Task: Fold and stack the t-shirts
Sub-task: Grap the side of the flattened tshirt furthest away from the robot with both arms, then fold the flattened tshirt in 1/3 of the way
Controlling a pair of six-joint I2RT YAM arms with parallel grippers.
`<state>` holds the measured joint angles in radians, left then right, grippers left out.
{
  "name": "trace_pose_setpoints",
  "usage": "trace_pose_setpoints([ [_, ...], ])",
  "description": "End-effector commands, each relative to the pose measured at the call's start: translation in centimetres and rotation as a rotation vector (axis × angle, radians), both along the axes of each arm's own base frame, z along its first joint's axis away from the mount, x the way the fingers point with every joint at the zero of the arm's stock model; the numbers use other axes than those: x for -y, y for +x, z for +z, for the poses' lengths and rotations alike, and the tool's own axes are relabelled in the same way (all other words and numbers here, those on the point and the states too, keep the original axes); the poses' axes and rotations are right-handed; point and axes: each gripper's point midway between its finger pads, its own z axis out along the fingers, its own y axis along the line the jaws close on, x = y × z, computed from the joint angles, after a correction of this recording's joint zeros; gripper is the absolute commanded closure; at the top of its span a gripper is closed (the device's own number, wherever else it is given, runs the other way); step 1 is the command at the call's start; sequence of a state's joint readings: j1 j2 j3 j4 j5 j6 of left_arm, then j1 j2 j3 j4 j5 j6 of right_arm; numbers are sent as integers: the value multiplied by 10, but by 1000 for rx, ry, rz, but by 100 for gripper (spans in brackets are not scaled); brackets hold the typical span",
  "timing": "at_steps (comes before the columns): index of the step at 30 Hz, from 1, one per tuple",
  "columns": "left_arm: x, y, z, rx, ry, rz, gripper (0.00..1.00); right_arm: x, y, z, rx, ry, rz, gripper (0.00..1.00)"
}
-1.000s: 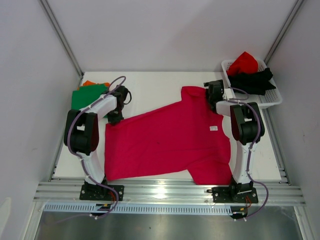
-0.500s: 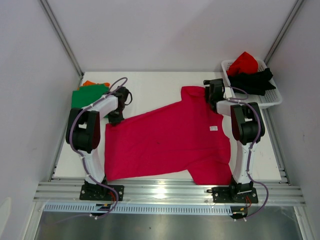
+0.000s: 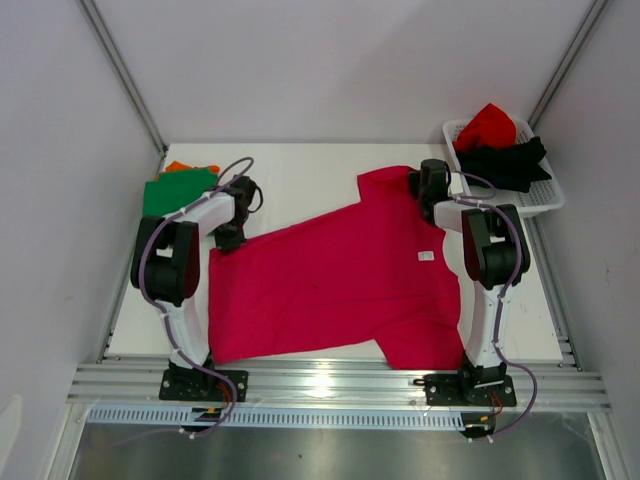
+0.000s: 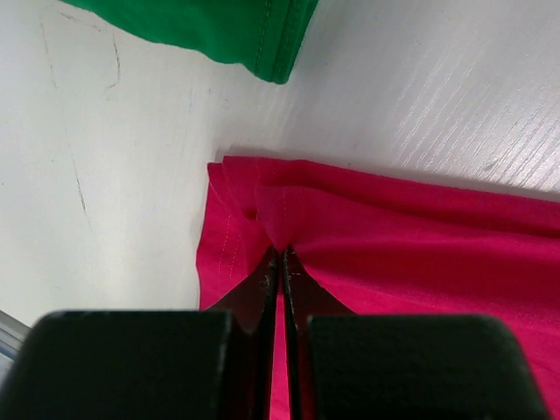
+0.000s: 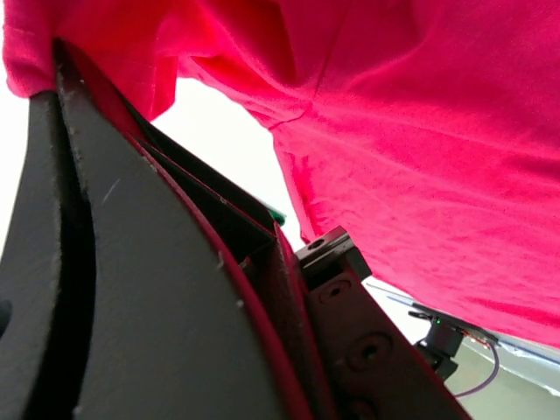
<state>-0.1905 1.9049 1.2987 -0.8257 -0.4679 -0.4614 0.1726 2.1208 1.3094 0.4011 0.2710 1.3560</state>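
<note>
- White walls are being seen around a white tabletop (image 3: pixel 300 165), with both arms bolted at its near edge.
- A magenta-pink t-shirt (image 3: pixel 330 290) is being stretched across the middle of the tabletop, lying mostly flat, with a small white label (image 3: pixel 427 257) showing near its right side.
- The left claw (image 4: pixel 282 255) is being pressed together on a pinch of the shirt's far left corner, just beside the hem stitching, and the cloth is being gathered into folds at the tips.
- The right claw (image 3: pixel 432 178) is being clamped on the shirt's far right sleeve; in the right wrist view pink cloth is being draped over the dark fingers.
- A green t-shirt (image 3: pixel 170 192) is being shown folded at the far left corner, with an orange t-shirt (image 3: pixel 178 166) peeking out at its far edge.
- A white lattice basket (image 3: pixel 545 200) at the far right is being filled by a red t-shirt (image 3: pixel 487 125) and a black t-shirt (image 3: pixel 505 160).
</note>
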Motion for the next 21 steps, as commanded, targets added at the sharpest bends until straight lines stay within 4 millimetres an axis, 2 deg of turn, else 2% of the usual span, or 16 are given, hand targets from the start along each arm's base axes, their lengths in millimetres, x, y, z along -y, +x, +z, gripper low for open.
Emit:
trace_pose_setpoints([
  [1, -3, 7, 14, 58, -3, 6, 96, 3, 9, 22, 52, -29, 11, 100],
  [6, -3, 8, 22, 86, -7, 24, 96, -1, 3, 37, 72, -79, 47, 100],
  [7, -3, 8, 23, 93, -8, 33, 96, 0, 1, 45, 86, -98, 55, 100],
  [8, -3, 7, 26, 101, -9, 41, 96, 0, -3, 43, 81, -107, 60, 100],
  [11, -4, 6, 33, 128, -6, 68, 97, -4, -9, 60, 125, -131, 85, 100],
  [12, -4, 5, 38, 140, -4, 76, 97, -4, -14, 58, 122, -141, 92, 100],
  [14, -7, 3, 42, 156, 17, 100, 97, -5, -19, 73, 157, -165, 101, 100],
  [16, -6, 0, 48, 169, 27, 116, 97, -7, -28, 70, 158, -184, 118, 100],
  [17, -8, -1, 52, 179, 44, 123, 97, -7, -32, 82, 188, -201, 126, 100],
  [18, -6, -2, 54, 182, 49, 122, 97, -8, -35, 87, 201, -209, 137, 100],
  [19, -6, -5, 58, 187, 52, 133, 97, -12, -41, 82, 196, -217, 163, 100],
  [20, -3, -6, 60, 193, 60, 130, 97, -13, -46, 95, 231, -237, 172, 100],
  [21, -1, -7, 62, 203, 58, 140, 97, -14, -50, 97, 242, -249, 182, 100],
])
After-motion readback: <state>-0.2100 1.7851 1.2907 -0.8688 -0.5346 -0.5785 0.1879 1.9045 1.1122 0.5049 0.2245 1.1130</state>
